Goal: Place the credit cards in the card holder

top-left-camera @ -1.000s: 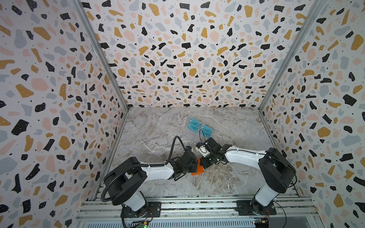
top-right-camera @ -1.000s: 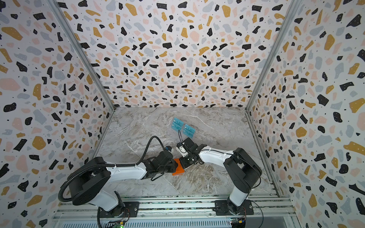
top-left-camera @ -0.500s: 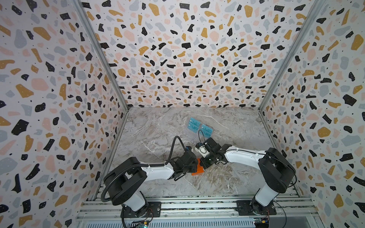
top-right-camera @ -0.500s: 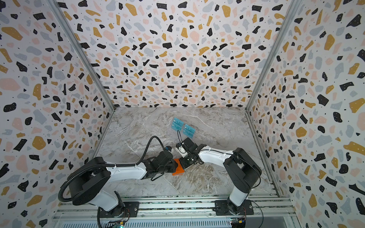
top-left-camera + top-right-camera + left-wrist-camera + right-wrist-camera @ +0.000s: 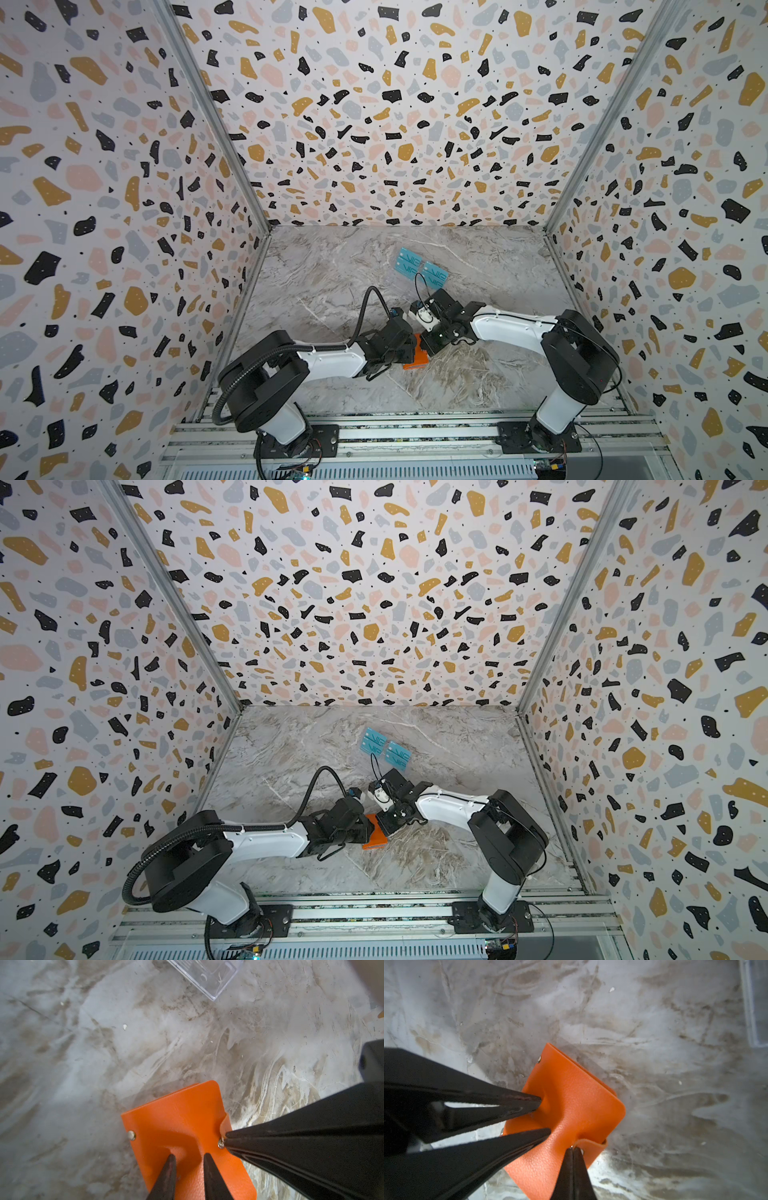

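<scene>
card holder (image 5: 415,360) | lies closed and flat on table (image 5: 324,274), front-middle, between both arms | left tool (image 5: 189,1156): tips slightly apart, pressing down on the orange cover (leather puckers between them) | right tool (image 5: 573,1150): tips together, clamped on snap tab (image 5: 226,1124) at holder's edge | teal vip cards (image 5: 422,269) well behind

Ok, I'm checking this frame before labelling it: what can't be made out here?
- Card holder inside: both wrist views, closed cover hides its contents.
- Snap tab end: right wrist view, the shut right gripper covers it.
- Clear rack: left wrist view, cut off by the picture edge.
- Teal VIP cards: top views, small print too small.
</scene>
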